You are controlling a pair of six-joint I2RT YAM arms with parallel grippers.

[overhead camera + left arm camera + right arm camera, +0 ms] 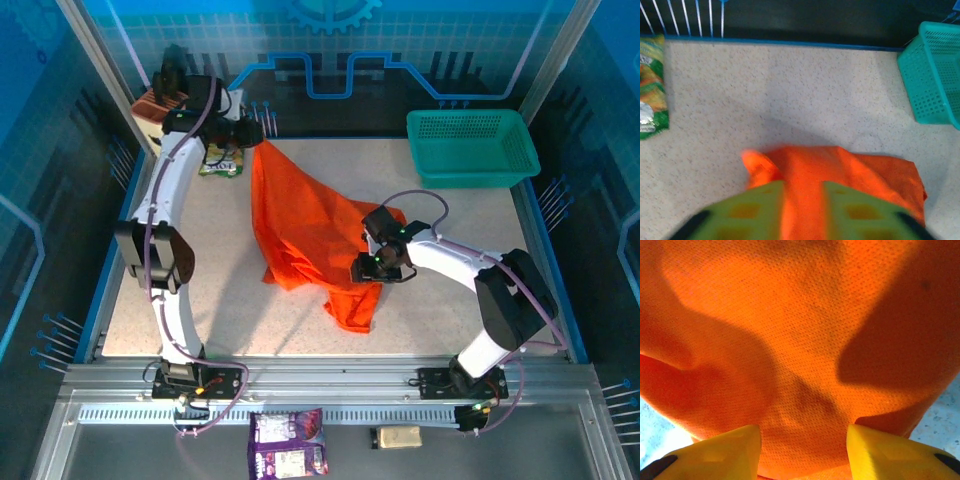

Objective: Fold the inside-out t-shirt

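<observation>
Orange t-shirt [300,225] (rumpled), teal basket [470,178] apart

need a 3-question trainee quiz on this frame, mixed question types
1. True or false: the orange t-shirt is partly lifted off the table, apart from the teal mesh basket.
2. Fill in (near/far): the right gripper is at the shirt's ___ end.
3. What lies beside the left gripper? A) green snack packet B) mug C) sponge
Key: 1 true; 2 near; 3 A.
</observation>
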